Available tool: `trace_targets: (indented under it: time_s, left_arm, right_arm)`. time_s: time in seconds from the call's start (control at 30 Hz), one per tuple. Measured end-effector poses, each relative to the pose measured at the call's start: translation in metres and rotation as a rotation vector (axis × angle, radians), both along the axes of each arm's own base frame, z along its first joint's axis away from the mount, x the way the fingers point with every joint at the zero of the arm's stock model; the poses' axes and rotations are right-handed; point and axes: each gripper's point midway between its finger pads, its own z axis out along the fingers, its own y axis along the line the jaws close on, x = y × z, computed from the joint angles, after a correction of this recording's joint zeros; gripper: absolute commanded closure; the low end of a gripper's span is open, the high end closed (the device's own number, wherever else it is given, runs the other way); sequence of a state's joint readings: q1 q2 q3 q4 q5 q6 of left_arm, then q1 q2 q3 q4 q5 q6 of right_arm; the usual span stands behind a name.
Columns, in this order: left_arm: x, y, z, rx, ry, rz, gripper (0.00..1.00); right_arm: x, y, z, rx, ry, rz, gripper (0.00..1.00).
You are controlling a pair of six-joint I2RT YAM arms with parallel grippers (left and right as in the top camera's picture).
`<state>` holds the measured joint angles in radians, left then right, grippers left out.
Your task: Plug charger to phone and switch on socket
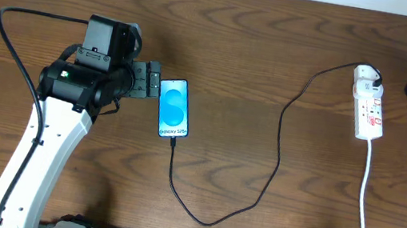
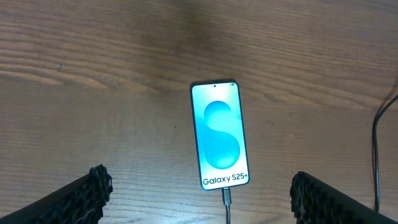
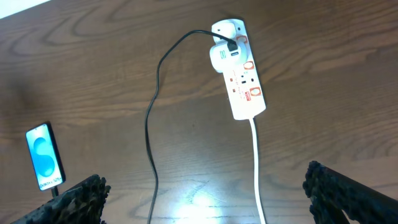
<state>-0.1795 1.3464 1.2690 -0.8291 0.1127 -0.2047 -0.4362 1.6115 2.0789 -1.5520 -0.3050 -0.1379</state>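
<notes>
Left pincer (image 1: 152,82) spread wide, phone (image 2: 219,134) just ahead with charger (image 2: 227,199) apparently seated; right pincer (image 3: 205,185), also spread, faces socket (image 3: 241,78) for switching.

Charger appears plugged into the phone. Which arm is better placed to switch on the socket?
Right. Its open gripper sits near the socket; the left gripper is by the phone, across the table.

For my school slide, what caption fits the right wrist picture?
Charger plugged in at the white socket, phone lying apart on the wooden table.
</notes>
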Motion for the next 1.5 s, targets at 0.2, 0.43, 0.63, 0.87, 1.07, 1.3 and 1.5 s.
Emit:
trace_targets:
  time_s: [0.2, 0.43, 0.63, 0.87, 1.07, 1.3, 1.5]
  left_arm:
    - [0.000, 0.000, 0.000, 0.000, 0.000, 0.000, 0.06]
    - [0.000, 0.000, 0.000, 0.000, 0.000, 0.000, 0.06]
    - [0.000, 0.000, 0.000, 0.000, 0.000, 0.000, 0.06]
    - [-0.003, 0.000, 0.010, -0.006, -0.030, -0.001, 0.06]
    - [-0.007, 0.001, 0.035, -0.023, -0.116, -0.001, 0.06]
    - [-0.007, 0.000, 0.055, -0.057, -0.283, -0.005, 0.06]
    - [-0.009, -0.001, 0.039, -0.092, -0.457, -0.009, 0.06]
  right_arm:
    - [0.000, 0.000, 0.000, 0.000, 0.000, 0.000, 0.01]
    - [0.000, 0.000, 0.000, 0.000, 0.000, -0.001, 0.01]
    - [0.000, 0.000, 0.000, 0.000, 0.000, 0.000, 0.01]
    - [0.000, 0.000, 0.000, 0.000, 0.000, 0.000, 0.01]
    - [0.000, 0.000, 0.000, 0.000, 0.000, 0.000, 0.01]
    - [0.000, 0.000, 0.000, 0.000, 0.001, 0.000, 0.01]
    - [0.000, 0.000, 0.000, 0.001, 0.002, 0.000, 0.01]
